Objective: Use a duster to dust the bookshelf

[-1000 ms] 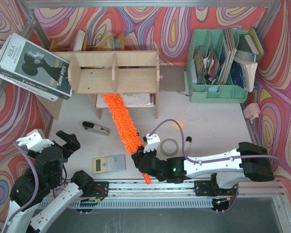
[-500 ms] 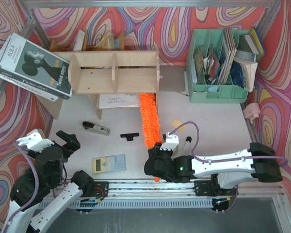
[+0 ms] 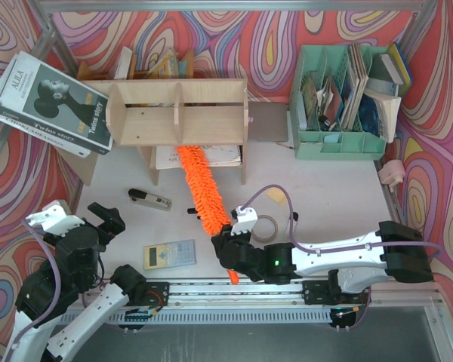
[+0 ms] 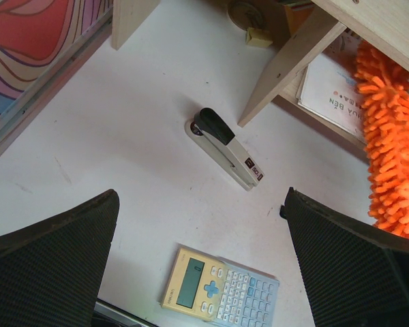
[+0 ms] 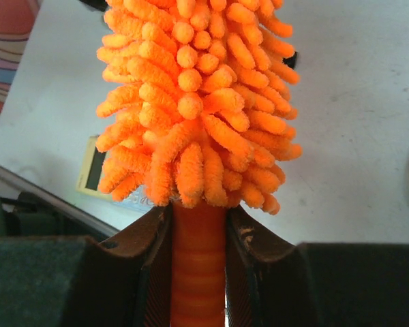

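Right claw (image 3: 225, 246): pressed together on the thin orange handle of the duster (image 3: 200, 188), just below where the fluffy head begins. In the wrist view the two fingers (image 5: 146, 235) flank the ribbed handle on either side, touching it (grip looks firm, no gap seen). The end of the handle pokes out behind the claw toward the near edge of the desk (image 3: 325, 196).

Duster head: runs from the claw away and slightly left, across the desk, with its far tip under the bookshelf (image 3: 177, 113), between the side-panel legs. The tip lies over a white printed booklet (image 3: 219, 156) that sits under the shelf. Whether the fibres touch the underside of the shelf board cannot be told from above.

Left claw (image 3: 79, 219): spread wide, holding nothing, raised over the near-left corner of the desk. Its wrist view looks down between the two dark fingers (image 4: 51, 262) at a stapler (image 4: 228, 148) and a yellow-and-grey calculator (image 4: 221, 289), both lying flat and well apart from the claw. The duster (image 4: 392, 136) shows at the right edge of that view, next to a shelf leg.

Other items: a roll of tape (image 3: 266, 226) just right of the right claw; a mint-green file organizer (image 3: 340, 105) full of papers at far right; a large book (image 3: 49, 102) leaning at the shelf's left end.
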### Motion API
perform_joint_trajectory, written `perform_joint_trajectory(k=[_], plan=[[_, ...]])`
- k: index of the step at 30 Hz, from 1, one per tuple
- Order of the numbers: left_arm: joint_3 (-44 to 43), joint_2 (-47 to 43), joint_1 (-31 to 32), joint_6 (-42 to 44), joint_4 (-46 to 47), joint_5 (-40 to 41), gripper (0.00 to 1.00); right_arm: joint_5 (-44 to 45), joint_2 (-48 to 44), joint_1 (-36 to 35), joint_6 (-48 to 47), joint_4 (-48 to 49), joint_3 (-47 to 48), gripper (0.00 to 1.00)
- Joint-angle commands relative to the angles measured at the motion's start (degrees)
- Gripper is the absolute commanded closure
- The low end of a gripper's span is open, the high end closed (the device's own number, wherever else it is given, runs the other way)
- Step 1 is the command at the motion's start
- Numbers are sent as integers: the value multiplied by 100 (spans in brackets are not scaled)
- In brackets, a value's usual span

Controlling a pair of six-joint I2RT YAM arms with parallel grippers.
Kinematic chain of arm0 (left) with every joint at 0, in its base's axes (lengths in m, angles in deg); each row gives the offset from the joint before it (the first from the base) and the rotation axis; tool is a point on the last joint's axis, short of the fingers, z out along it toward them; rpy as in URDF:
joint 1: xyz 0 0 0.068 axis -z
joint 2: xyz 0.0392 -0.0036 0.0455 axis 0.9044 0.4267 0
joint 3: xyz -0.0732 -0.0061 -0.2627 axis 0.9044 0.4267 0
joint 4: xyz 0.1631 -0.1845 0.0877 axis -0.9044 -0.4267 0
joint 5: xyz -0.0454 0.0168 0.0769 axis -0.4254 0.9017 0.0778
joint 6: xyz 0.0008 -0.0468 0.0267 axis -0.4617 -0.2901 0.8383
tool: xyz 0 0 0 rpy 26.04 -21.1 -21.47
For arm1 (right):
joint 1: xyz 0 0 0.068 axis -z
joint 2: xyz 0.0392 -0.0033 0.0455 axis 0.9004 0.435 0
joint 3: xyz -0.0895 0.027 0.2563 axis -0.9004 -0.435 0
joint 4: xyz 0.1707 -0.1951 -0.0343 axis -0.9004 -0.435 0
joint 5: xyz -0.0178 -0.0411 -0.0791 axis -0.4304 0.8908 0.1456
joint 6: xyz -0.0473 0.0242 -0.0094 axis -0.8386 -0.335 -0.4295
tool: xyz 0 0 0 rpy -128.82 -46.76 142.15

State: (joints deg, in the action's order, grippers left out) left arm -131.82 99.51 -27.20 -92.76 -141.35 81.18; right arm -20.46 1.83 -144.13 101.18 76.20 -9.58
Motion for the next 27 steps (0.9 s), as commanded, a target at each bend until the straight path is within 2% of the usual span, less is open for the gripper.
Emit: perform_joint_trajectory(k=[1,7,13,21,27], plan=[[61,63,26,62,60,38,2,-83,-13,-9,-544,742,68,100],[54,86,28,65,60,25,2,914,-197,2,1071,-1124,172,100],[54,108,32,72,69,20,2,1153,-388,4,1530,-1630,72,100],[49,143,26,81,69,20,2,446,-99,-6,257,-224,113,100],[53,134,33,71,67,20,2,90,225,-98,-536,476,393,100]])
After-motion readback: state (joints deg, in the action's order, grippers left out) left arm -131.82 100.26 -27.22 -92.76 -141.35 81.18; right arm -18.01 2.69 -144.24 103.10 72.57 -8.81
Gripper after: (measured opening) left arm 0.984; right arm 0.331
